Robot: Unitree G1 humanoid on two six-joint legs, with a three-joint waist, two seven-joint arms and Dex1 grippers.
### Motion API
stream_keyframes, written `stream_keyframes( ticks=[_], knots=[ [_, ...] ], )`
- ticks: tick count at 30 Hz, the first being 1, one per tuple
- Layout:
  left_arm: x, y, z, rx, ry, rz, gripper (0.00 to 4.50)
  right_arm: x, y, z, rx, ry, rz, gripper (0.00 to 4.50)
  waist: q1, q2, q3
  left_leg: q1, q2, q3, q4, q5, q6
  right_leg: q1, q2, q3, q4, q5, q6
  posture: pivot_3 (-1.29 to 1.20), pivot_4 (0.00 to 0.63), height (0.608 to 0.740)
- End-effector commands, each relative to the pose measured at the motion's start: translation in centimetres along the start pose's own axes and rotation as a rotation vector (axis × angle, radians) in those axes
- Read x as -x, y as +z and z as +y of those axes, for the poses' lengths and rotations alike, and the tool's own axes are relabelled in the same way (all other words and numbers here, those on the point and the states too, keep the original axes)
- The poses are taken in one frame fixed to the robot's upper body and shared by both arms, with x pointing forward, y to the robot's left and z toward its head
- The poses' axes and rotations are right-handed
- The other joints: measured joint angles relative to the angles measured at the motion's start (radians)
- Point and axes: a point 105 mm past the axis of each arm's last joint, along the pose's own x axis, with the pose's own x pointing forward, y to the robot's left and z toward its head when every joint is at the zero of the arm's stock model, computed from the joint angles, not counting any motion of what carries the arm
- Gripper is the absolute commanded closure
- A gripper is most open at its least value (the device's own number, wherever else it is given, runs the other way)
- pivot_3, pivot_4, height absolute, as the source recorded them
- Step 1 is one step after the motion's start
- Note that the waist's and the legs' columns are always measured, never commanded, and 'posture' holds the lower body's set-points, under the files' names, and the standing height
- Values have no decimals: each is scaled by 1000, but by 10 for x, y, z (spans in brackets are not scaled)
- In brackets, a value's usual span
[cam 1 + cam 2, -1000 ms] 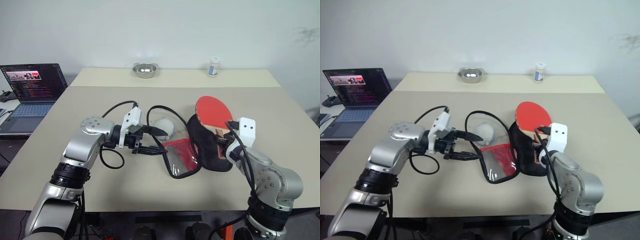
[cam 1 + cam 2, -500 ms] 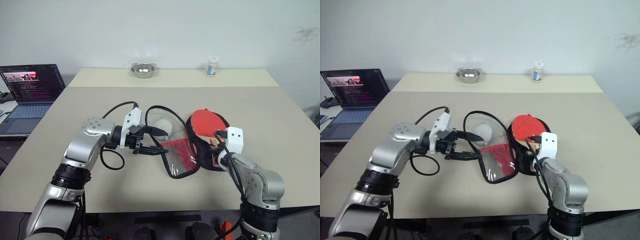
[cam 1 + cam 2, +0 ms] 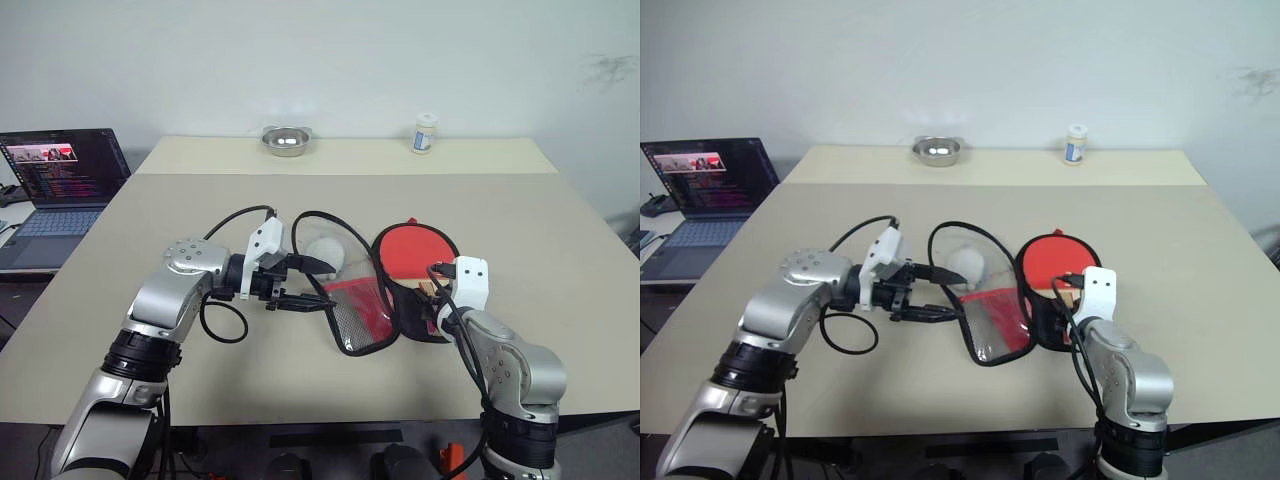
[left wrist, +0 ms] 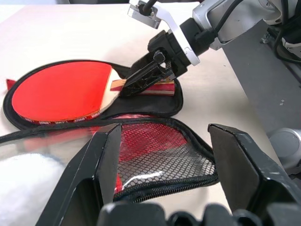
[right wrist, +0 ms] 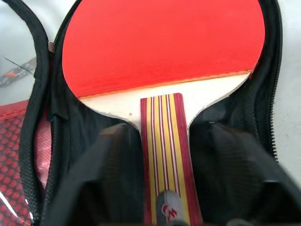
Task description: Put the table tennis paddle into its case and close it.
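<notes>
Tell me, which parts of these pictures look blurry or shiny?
Right wrist view: the right gripper's fingers are blurred, the table tennis paddle sharp. Left wrist view: glare on the case's clear flap. Left eye view: metal bowl glints.

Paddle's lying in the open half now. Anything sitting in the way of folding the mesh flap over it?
Yes: the right tool, fingers apart astride the handle, lies over the table tennis paddle in the case. The left tool straddles the mesh flap's edge.
</notes>
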Motion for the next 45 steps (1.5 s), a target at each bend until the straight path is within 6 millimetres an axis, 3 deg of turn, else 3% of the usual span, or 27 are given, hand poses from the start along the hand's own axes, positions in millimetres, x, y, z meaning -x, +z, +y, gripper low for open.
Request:
stream_keyframes(
  ticks=[1,7,13,16,22,23,30,37,41,45],
  knots=[
    [6,7,-2,-1,13,5,1315,21,31,-1,79,20,-132,54,0,0,0,0,0,0,0,0,0,0,0,0,0,0,0,0,150,740],
    [24,-6,0,31,88,70,1315,71,46,35,288,392,-170,19,0,0,0,0,1,0,-1,0,0,0,0,0,-1,0,0,0,150,740],
    [45,-19,1,81,123,135,1315,104,51,33,459,584,-157,19,1,-2,1,1,1,-2,-1,0,0,1,-1,-2,-1,-1,-1,0,150,740],
    [57,-40,1,100,137,234,1944,115,61,18,517,598,-175,0,2,-2,1,1,0,-2,-1,0,0,2,-1,-2,-2,-1,-1,0,150,740],
    [61,-63,14,144,206,294,4193,134,75,-7,638,611,-166,0,6,-4,3,0,0,-2,-2,-1,1,2,-2,-2,-4,-1,-2,0,150,740],
    [59,-65,14,153,205,289,4470,136,76,-10,652,609,-160,0,6,-4,3,0,0,-2,-2,-1,1,2,-2,-2,-5,-1,-2,0,150,740],
    [17,-50,11,187,97,156,4470,155,72,-18,722,684,-124,0,9,-6,4,-2,0,-2,0,-1,2,2,-2,-3,-6,-1,-1,0,150,740],
    [-23,-21,21,168,-7,27,4470,177,61,-7,744,833,-143,0,15,-7,4,-2,-1,-4,0,-1,2,3,0,-4,-5,-1,-1,0,150,740],
    [-49,15,26,164,-64,-125,4470,181,61,-5,732,857,-148,0,16,-8,4,-2,-1,-5,1,-1,2,3,0,-4,-5,-1,-1,0,150,740],
    [-84,48,33,153,-95,-234,4470,180,68,-14,706,824,-131,0,29,-8,4,-4,-3,-6,3,-1,2,3,0,-5,-5,0,0,0,150,740]
  ],
)
